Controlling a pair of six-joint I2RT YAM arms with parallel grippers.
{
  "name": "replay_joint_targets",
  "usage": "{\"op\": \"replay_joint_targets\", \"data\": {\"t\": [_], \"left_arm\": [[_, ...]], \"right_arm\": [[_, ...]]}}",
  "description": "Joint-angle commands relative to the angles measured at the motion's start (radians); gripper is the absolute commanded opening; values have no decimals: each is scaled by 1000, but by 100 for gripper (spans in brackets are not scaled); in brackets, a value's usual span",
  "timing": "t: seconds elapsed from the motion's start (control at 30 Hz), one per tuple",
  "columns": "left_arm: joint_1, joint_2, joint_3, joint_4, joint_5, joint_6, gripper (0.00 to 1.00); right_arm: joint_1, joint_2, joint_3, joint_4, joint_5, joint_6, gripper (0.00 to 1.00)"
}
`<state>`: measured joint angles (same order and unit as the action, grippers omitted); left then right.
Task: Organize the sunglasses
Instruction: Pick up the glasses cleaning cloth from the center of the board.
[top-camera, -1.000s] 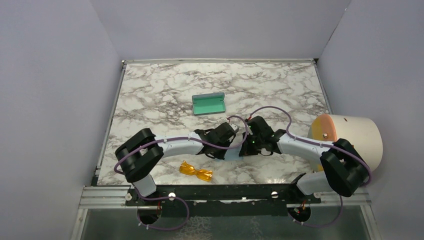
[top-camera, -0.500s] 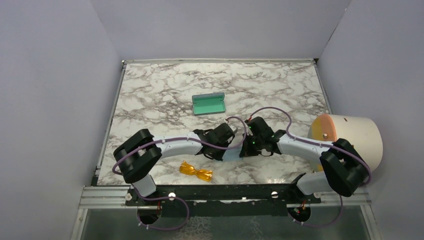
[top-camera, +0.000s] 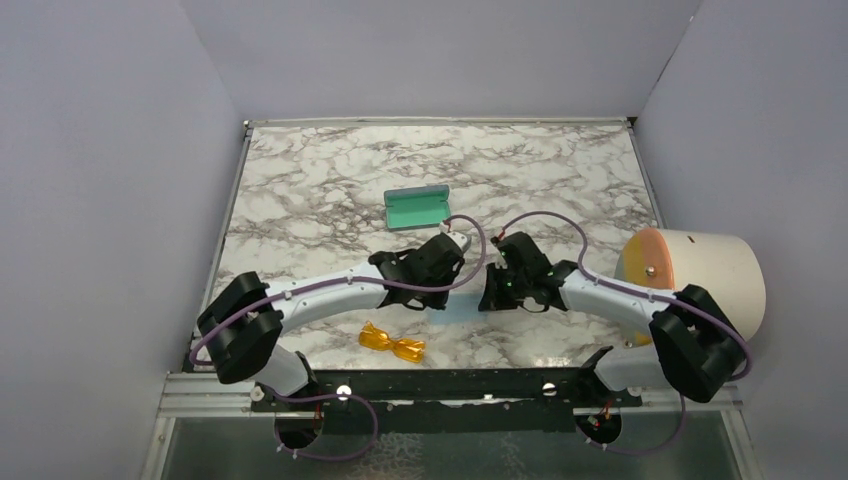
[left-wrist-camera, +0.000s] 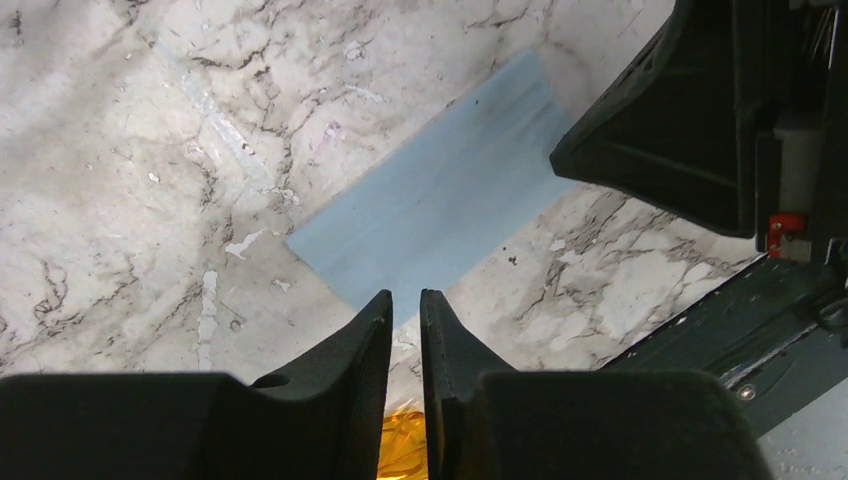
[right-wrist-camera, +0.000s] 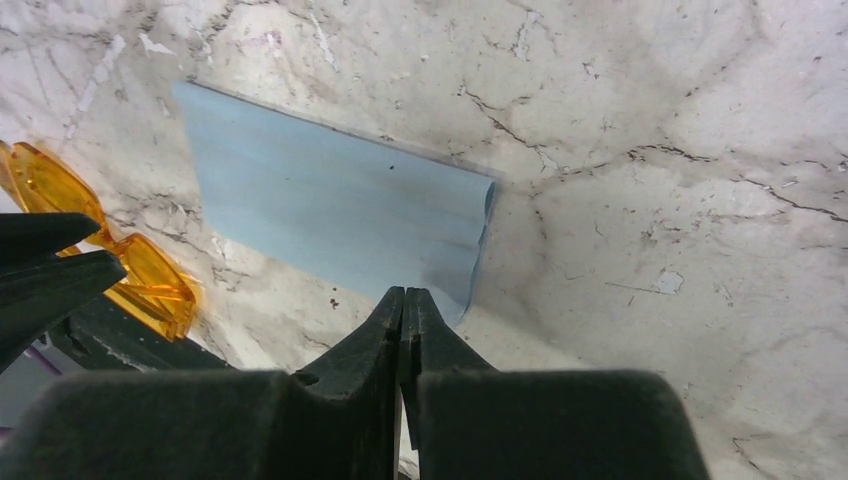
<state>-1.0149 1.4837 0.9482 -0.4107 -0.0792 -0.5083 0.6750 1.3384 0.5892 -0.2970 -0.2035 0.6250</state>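
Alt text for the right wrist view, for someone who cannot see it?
The right claw, shut, has its tips at the near edge of a flat light blue cloth on the white marble-patterned table; whether it pinches the cloth is unclear. Folded translucent orange sunglasses lie at left, beside the left claw's black fingers.
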Motion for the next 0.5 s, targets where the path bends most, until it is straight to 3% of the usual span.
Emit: {"op": "replay_joint_targets", "data": {"t": [0.0,0.23,0.37,0.47], "left_arm": [[-3,-2,34,-28,-45,-62,20],[-3,-2,-13,-35,-63,-218,29],[-4,0,-47,-29,-53,-280,34],[-4,-1,-65,-22,-62,-305,36]], "right_arm": [[8,-48,49,-47,20,-17,6],[7,-89,54,-114,66,-24,19],[7,-110,23,-116,83,-19,34],[8,-113,4,-112,88,-20,39]]}}
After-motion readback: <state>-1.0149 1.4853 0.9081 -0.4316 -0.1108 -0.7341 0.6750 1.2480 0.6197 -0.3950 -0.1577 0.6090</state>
